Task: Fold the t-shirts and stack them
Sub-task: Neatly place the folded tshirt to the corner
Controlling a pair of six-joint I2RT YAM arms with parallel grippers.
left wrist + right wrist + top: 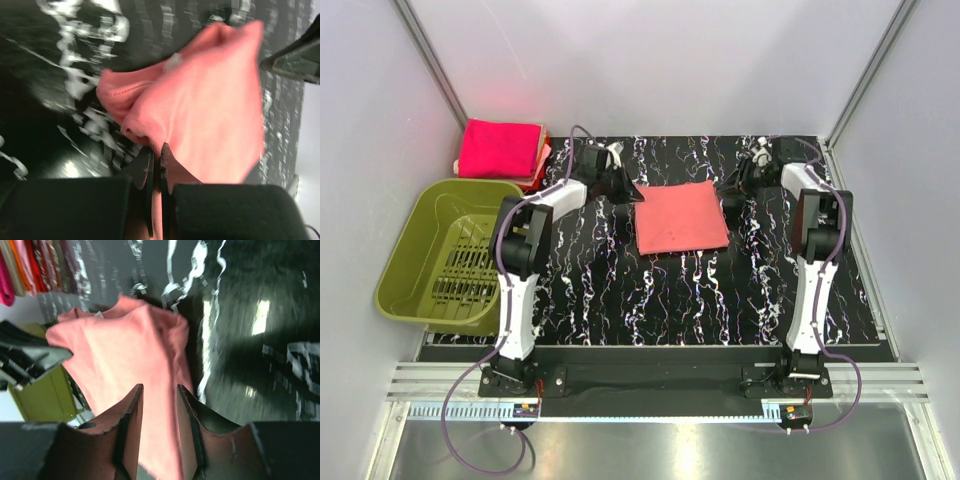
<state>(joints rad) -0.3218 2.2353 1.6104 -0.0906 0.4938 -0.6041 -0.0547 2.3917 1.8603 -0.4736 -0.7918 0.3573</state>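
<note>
A salmon-coral t-shirt (680, 218) lies folded into a rough square in the middle of the black marbled table (600, 280). My left gripper (630, 190) sits at its far left corner. In the left wrist view this gripper (159, 152) is shut, with a thin edge of the salmon cloth (210, 115) pinched between the fingers. My right gripper (735, 190) is at the shirt's far right corner. Its jaws (159, 390) stand open just above the cloth (125, 355), which shows through the gap. A stack of folded t-shirts in several colours, magenta-pink on top (500, 150), rests at the far left.
An olive-green plastic basket (445, 250) stands off the table's left edge, below the stack. White walls and metal posts enclose the table on three sides. The two grippers face each other across the salmon shirt.
</note>
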